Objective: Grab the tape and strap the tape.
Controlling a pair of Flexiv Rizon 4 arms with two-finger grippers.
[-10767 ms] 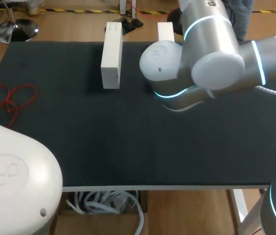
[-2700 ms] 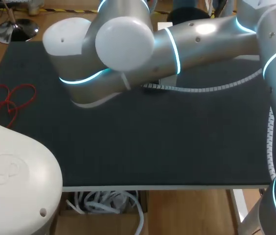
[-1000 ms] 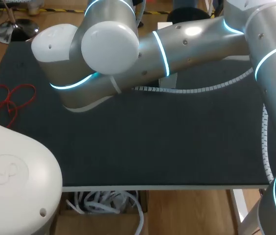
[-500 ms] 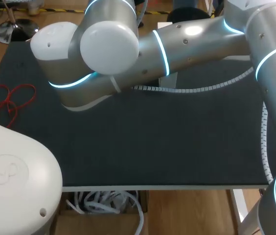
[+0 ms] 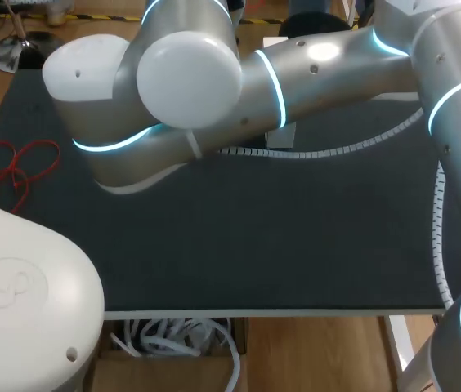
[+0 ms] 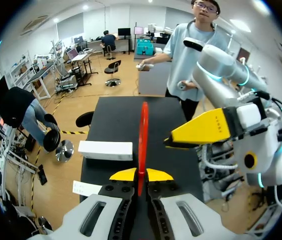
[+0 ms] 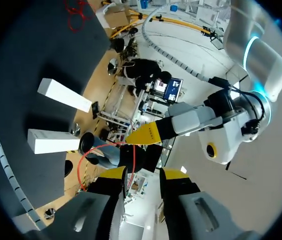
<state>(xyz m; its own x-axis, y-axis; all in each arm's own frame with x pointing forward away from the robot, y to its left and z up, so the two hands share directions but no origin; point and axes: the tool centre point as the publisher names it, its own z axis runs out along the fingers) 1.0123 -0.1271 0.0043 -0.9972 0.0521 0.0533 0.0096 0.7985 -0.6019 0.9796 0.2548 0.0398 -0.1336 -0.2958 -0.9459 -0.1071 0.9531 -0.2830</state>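
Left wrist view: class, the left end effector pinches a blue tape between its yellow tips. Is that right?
Not quite. The tape pinched between the yellow tips of the left end effector is red, not blue, as the left wrist view shows.

A bench [image 5: 296,245] with a dark matte top is seen across the head view; its pale front edge is shown at 6 o'clock; a white block [image 7: 63,95] and a second white block [image 7: 51,141] are laid near one edge.
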